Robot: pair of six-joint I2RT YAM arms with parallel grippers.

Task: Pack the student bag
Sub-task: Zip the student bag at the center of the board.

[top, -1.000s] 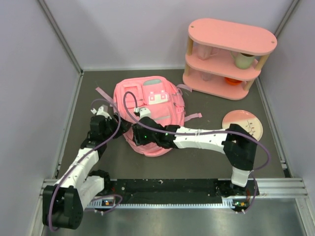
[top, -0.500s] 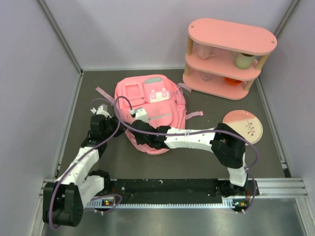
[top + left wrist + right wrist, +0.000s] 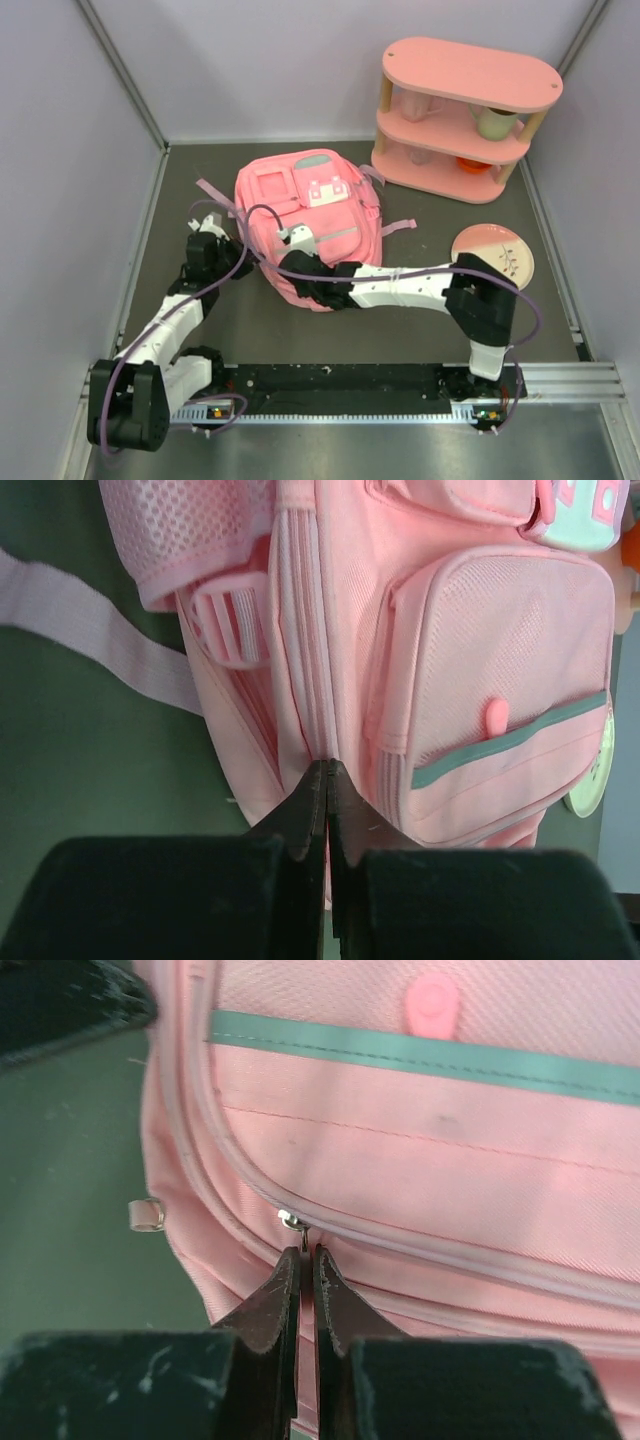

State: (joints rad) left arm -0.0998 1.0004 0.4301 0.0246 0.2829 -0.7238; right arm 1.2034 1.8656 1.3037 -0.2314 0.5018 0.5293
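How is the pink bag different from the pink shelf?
The student bag lies flat on the table; the shelf stands upright at the back right. The bag is soft fabric with pockets; the shelf is stiff tiers holding cups. Both are pink.

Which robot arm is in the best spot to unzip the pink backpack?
Right. The right gripper is shut at the silver zipper pull on the pink backpack. The left gripper is shut against the bag's side seam instead.
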